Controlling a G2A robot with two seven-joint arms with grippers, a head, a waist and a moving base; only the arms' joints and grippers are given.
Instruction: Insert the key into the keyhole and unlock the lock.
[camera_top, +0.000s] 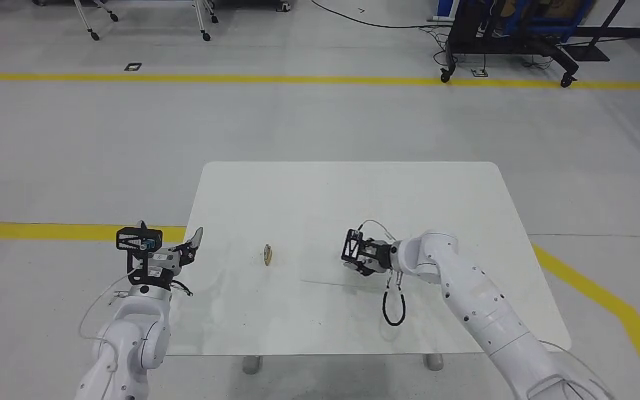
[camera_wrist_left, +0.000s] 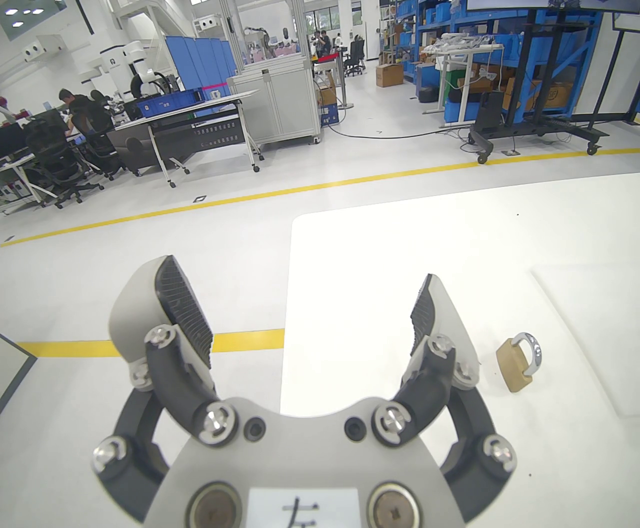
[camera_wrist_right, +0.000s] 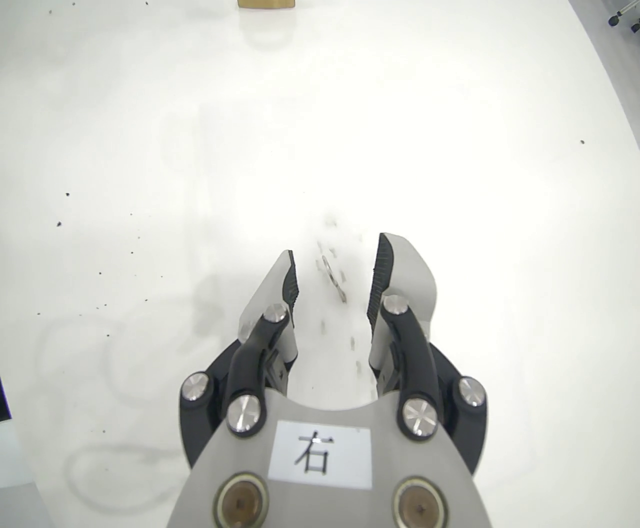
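The right claw (camera_wrist_right: 336, 247) is hovering low near the middle of the table (camera_top: 420, 200), its jaws standing apart, and the key (camera_wrist_right: 334, 277) is lying flat on the white top right between them. I cannot tell whether either finger is touching the key; both pads are flanking it closely. Dark specks are dotting the surface around this spot.

In the top view, the lock (camera_top: 268, 254) is lying on its side at 9 o'clock from that claw, brass body with a silver shackle, well apart from it, with a bare stretch of white running between the two. The lock is keeping well off every table edge.

Further out at 9 o'clock from the lock, the left claw (camera_wrist_left: 299, 274) is hanging over the table's left edge, jaws spread wide and gripping nothing. One finger (camera_wrist_left: 172, 305) is sitting out over the floor, the other over the tabletop, with the rounded table corner beyond. The lock is lying just beside that inner finger in the left wrist view, not touching it. A yellow line (camera_top: 60, 231) is crossing the floor under the left arm.
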